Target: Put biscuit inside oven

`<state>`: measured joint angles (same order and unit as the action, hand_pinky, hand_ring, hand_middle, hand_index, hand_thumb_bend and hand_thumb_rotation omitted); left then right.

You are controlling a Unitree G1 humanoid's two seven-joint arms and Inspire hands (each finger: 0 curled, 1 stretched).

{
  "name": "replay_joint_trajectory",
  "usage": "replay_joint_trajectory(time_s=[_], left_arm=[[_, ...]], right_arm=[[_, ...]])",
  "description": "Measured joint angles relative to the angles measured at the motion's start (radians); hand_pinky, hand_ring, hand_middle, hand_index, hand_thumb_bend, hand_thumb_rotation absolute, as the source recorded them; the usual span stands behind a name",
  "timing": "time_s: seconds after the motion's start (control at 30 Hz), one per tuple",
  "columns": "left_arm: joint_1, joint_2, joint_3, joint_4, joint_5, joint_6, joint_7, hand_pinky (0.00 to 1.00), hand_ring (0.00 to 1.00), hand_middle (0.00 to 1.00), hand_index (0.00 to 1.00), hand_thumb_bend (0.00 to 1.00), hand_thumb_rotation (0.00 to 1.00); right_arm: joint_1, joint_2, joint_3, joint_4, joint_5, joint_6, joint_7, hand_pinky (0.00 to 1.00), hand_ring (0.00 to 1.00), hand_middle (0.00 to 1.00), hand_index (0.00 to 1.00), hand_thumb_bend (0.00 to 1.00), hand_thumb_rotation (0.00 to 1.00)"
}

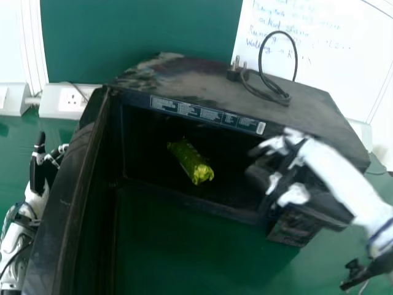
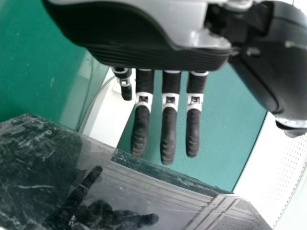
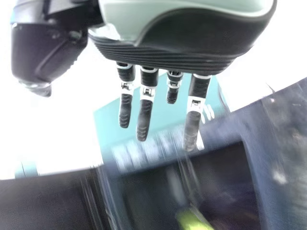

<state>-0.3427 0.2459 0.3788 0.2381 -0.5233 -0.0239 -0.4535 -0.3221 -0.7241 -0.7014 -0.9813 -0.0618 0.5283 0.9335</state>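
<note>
A yellow-green biscuit packet (image 1: pixel 192 163) lies in the dark opening of the black oven (image 1: pixel 221 86); its near end points toward the front edge. The packet (image 3: pixel 193 220) also appears in the right wrist view. My right hand (image 1: pixel 288 169) is at the right side of the oven's opening, apart from the packet; the same hand (image 3: pixel 145 112) has its fingers straight and holds nothing. On the far left, outside the opened oven door (image 1: pixel 67 196), is my left hand (image 1: pixel 40 169), its fingers extended; in the left wrist view the hand (image 2: pixel 168 129) is open above a dark glossy surface.
A power cable with a plug (image 1: pixel 270 92) lies on the oven's top. Behind the oven stand a green panel (image 1: pixel 141 31) and a whiteboard (image 1: pixel 344 61). A wall socket (image 1: pixel 70 98) is at the back left. The opened door stands between my left hand and the oven's opening.
</note>
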Motion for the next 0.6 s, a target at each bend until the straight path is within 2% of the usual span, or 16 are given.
replay_joint_trajectory(time_s=[0.13, 0.2, 0.27, 0.33, 0.47, 0.53, 0.6], left_arm=[[0.000, 0.000, 0.002, 0.000, -0.009, 0.001, -0.015, 0.24, 0.31, 0.38, 0.49, 0.52, 0.08], [0.000, 0.000, 0.003, 0.000, -0.021, 0.001, -0.038, 0.24, 0.31, 0.38, 0.49, 0.52, 0.08], [0.000, 0.001, 0.004, 0.000, -0.041, 0.001, -0.068, 0.24, 0.31, 0.37, 0.49, 0.52, 0.08], [0.000, 0.005, 0.003, 0.001, -0.046, 0.002, -0.089, 0.25, 0.30, 0.37, 0.49, 0.52, 0.08], [0.000, 0.019, 0.003, 0.003, -0.048, 0.004, -0.119, 0.24, 0.30, 0.37, 0.49, 0.52, 0.08], [0.000, 0.025, 0.003, 0.005, -0.051, 0.011, -0.138, 0.24, 0.29, 0.37, 0.49, 0.52, 0.08], [0.000, 0.029, 0.003, 0.005, -0.061, 0.024, -0.149, 0.23, 0.29, 0.36, 0.49, 0.52, 0.08]], right_arm=[[-0.002, 0.050, -0.063, 0.022, 0.074, -0.005, -0.129, 0.44, 0.50, 0.56, 0.68, 0.76, 0.37], [-0.005, 0.075, -0.083, 0.035, 0.113, -0.016, -0.195, 0.39, 0.46, 0.53, 0.66, 0.77, 0.41], [-0.016, 0.102, -0.090, 0.054, 0.136, -0.030, -0.276, 0.34, 0.40, 0.50, 0.64, 0.75, 0.38], [-0.028, 0.131, -0.093, 0.085, 0.168, -0.070, -0.349, 0.30, 0.36, 0.47, 0.63, 0.74, 0.40], [-0.047, 0.171, -0.072, 0.170, 0.138, -0.275, -0.495, 0.17, 0.25, 0.40, 0.59, 0.68, 0.41], [-0.055, 0.214, -0.039, 0.213, 0.085, -0.401, -0.600, 0.13, 0.21, 0.37, 0.57, 0.64, 0.43], [-0.060, 0.244, -0.009, 0.250, 0.049, -0.475, -0.682, 0.12, 0.18, 0.34, 0.57, 0.63, 0.46]])
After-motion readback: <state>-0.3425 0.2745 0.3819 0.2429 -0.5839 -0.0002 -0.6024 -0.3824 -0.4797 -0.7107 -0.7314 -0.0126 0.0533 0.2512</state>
